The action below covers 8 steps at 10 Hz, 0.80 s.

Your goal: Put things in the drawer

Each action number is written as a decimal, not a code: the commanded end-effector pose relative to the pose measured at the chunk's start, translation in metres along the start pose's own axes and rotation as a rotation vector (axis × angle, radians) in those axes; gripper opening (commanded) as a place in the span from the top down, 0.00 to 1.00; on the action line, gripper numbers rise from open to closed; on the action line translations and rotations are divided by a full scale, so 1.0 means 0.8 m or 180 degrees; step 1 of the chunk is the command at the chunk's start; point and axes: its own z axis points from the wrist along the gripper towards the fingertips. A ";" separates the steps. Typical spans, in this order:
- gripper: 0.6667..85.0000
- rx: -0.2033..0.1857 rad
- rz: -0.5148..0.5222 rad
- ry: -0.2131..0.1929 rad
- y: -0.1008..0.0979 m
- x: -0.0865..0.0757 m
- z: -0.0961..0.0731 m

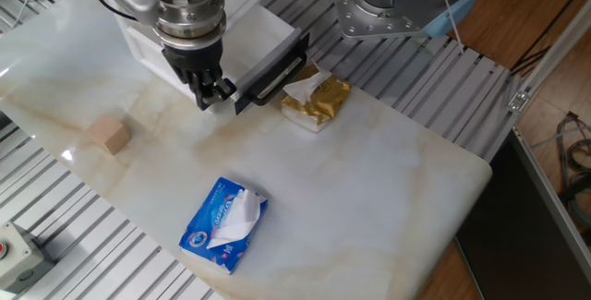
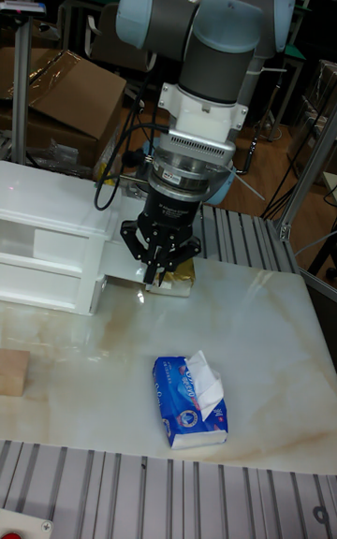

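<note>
The white drawer (image 1: 270,34) stands pulled out of its small cabinet (image 1: 138,46), its black bar handle (image 1: 273,73) facing the table. My gripper (image 1: 211,94) hangs just left of the handle's near end, well above the marble, fingers together and holding nothing. In the tall fixed view the gripper (image 2: 158,283) points straight down in front of the cabinet (image 2: 47,258). The small tan wooden cube (image 1: 109,135) sits well away from the gripper on the table, and shows at the picture's left edge (image 2: 9,372).
A gold tissue pack (image 1: 317,99) lies right beside the drawer handle. A blue tissue pack (image 1: 226,223) (image 2: 192,400) lies nearer the table's front. Slatted metal frame borders the marble top (image 1: 388,180); the arm's base (image 1: 388,5) stands behind.
</note>
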 end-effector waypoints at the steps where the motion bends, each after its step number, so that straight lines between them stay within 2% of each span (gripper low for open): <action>1: 1.00 -0.0025 -0.0039 -0.0084 0.000 -0.009 0.000; 2: 1.00 -0.0006 -0.0051 -0.0099 -0.004 -0.009 0.003; 4: 1.00 -0.0050 -0.0095 -0.0147 -0.004 -0.009 0.006; 8: 1.00 -0.0050 -0.0081 -0.0157 -0.005 -0.009 0.007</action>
